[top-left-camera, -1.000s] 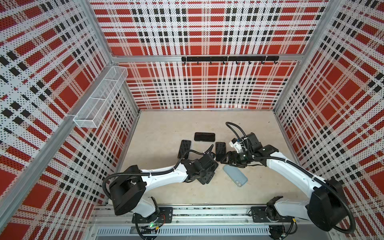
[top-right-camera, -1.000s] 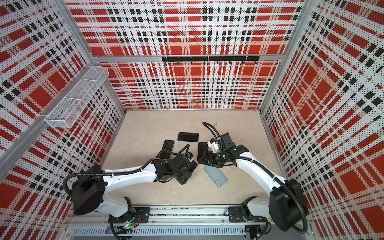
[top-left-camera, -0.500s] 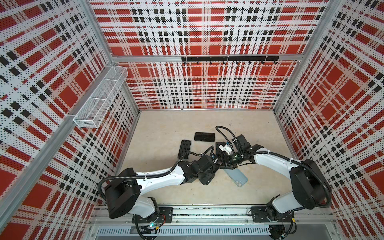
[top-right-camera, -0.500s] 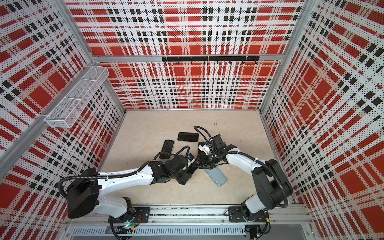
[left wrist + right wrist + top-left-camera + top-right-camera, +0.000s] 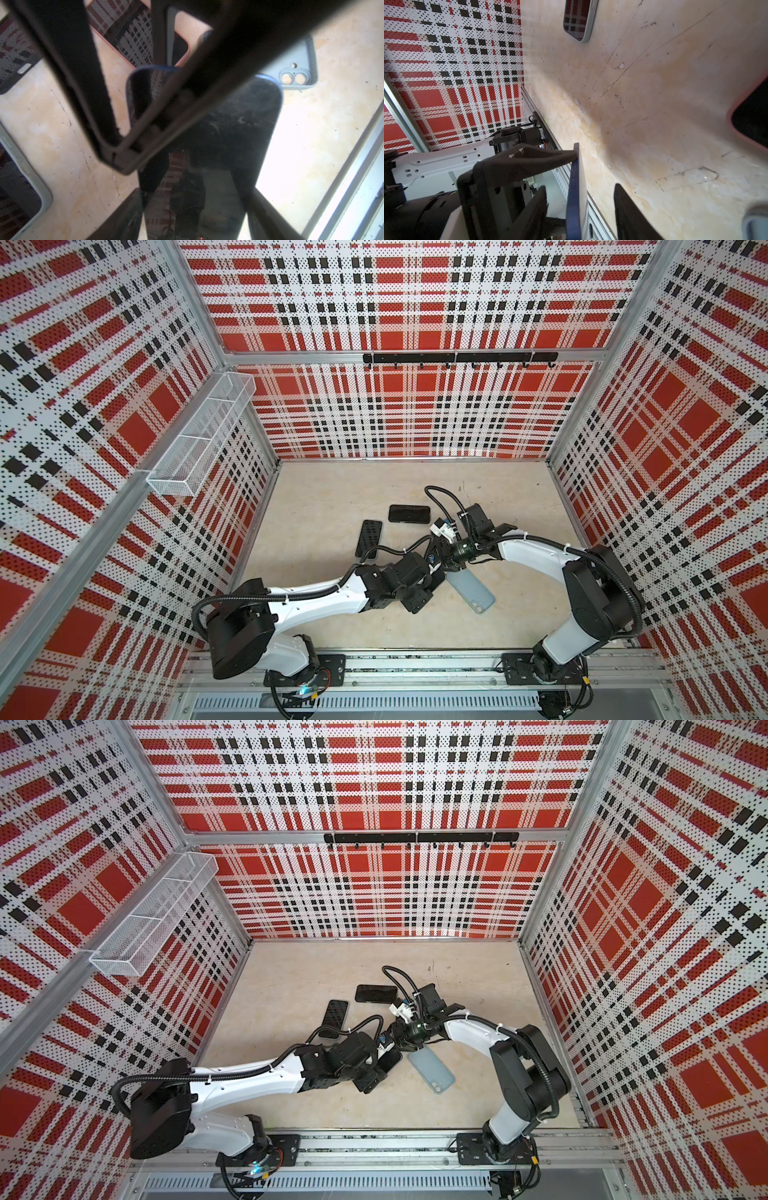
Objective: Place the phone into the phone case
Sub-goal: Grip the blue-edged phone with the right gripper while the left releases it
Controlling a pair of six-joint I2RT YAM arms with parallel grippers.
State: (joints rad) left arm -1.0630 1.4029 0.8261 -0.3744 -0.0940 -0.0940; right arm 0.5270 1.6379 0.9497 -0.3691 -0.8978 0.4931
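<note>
Just changed: the right fingers [image 5: 631,218] have swung in from the side and narrowed, and now they straddle the free end of the blue phone [image 5: 239,128]!
Left fingers [image 5: 122,218]: clamped on the blue phone's long edges, holding it up off the table [image 5: 332,497].
Right fingers, state: apart. There is a sliver of daylight on either side of the phone's edge, so no grip yet.
What it means: probably a handover or a two-handed steadying. The phone has not started into the case.
Phone case [image 5: 471,591]: empty, flat on the table just beyond the right fingers, with its camera cutout at the end farthest from them.
Count, phones: four.
- One is held.
- Three lie flat: the dark phone [image 5: 409,514] and the speckled phone [image 5: 369,537] well past the fingers, and the pink-rimmed phone [image 5: 128,37] just beyond the right fingers.
Count, cases: one loose.
Count, finger pairs: two.
</note>
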